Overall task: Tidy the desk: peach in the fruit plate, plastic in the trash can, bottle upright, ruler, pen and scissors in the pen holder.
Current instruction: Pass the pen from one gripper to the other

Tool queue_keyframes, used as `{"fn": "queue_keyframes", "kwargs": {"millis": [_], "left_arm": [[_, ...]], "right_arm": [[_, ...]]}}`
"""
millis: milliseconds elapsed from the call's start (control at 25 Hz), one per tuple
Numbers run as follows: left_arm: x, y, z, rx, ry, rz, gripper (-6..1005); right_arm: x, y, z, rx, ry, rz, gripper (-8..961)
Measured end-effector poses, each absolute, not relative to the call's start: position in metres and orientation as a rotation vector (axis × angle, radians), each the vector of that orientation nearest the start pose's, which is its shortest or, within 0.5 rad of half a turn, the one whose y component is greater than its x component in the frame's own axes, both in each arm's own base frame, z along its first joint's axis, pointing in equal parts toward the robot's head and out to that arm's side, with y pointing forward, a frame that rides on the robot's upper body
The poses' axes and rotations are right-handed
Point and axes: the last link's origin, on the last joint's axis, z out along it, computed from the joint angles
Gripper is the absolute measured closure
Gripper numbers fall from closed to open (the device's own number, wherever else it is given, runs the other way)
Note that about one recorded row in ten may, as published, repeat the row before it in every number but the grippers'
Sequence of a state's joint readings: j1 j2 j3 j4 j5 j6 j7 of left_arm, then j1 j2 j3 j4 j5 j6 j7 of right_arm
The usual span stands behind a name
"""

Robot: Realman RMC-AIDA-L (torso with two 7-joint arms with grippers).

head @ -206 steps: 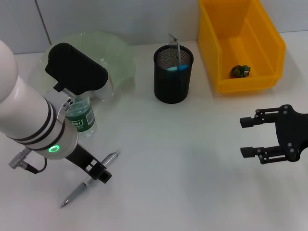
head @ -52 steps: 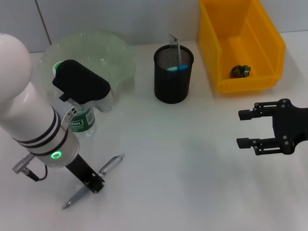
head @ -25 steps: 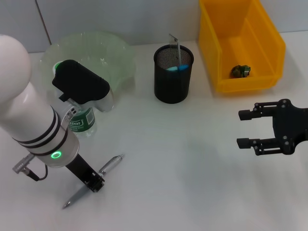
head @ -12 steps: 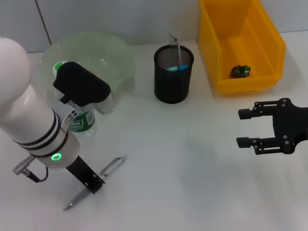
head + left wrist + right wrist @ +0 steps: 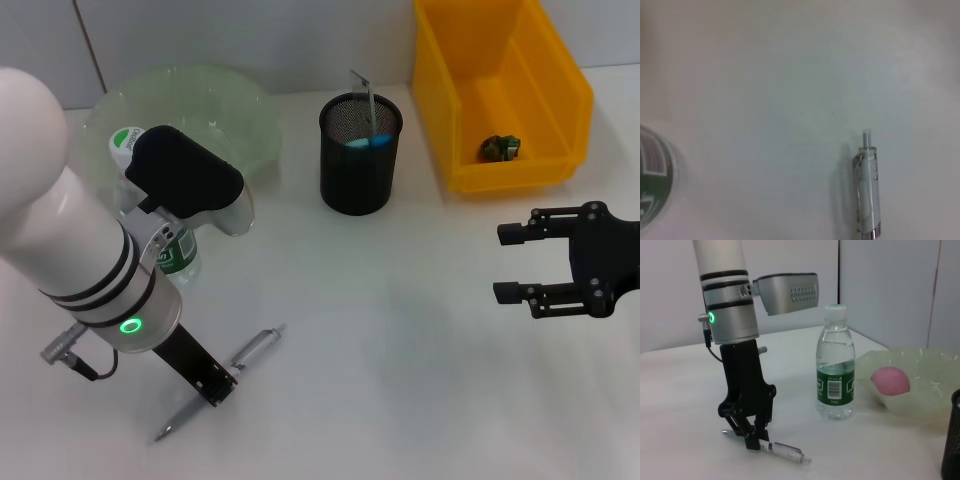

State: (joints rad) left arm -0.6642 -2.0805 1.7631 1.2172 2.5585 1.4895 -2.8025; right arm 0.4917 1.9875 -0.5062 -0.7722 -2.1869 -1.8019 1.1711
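**Left claw clamping the pen at the tabletop, right claw hanging apart**

The left claw (image 5: pixel 212 384) is reaching straight down at the near left of the white tabletop (image 5: pixel 380 330), and its fingers (image 5: pixel 751 439) are pinching the clear pen (image 5: pixel 222 380) around its middle. In the right wrist view the pen (image 5: pixel 782 450) is lying almost flat at the surface, its clip end sticking out past the fingers and its tip poking out on the other side. The left wrist view is showing only the button end of the pen (image 5: pixel 866 195) against the tabletop, with the green label of the water bottle (image 5: pixel 652 180) at the edge.

The water bottle (image 5: pixel 172 255) is standing upright just behind the left arm, cap on, beside the pale green fruit plate (image 5: pixel 235 115). The peach (image 5: pixel 890 380) is sitting inside the fruit plate (image 5: pixel 920 405), pink and round. Much of the plate is being hidden by the arm in the head view.

The black mesh pen holder (image 5: pixel 360 152) is standing in the middle at the back, with a metal ruler (image 5: pixel 366 100) and something blue showing at its rim. To its right, the yellow trash can (image 5: pixel 500 90) is holding a small crumpled piece of plastic (image 5: pixel 499 148) on its floor.

The right claw (image 5: pixel 512 262) is hovering over the right side of the tabletop, well apart from everything, its fingers spread and gripping nothing.
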Motion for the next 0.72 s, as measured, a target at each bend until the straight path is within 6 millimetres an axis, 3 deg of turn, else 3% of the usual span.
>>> {"fn": "queue_keyframes", "kwargs": {"millis": [240, 520, 720], "left_arm": [[-0.164, 0.322, -0.073, -2.666, -0.915, 0.749, 847], [-0.121, 0.321, -0.068, -2.746, -0.695, 0.462, 847], [-0.104, 0.319, -0.066, -2.768, -0.587, 0.353, 849]], "right_arm": [[0.293, 0.308, 0.067, -2.756, 0.300, 0.564, 256], [0.301, 0.308, 0.095, -2.470, 0.393, 0.786, 256], [0.305, 0.301, 0.109, -2.335, 0.425, 0.920, 256]]}}
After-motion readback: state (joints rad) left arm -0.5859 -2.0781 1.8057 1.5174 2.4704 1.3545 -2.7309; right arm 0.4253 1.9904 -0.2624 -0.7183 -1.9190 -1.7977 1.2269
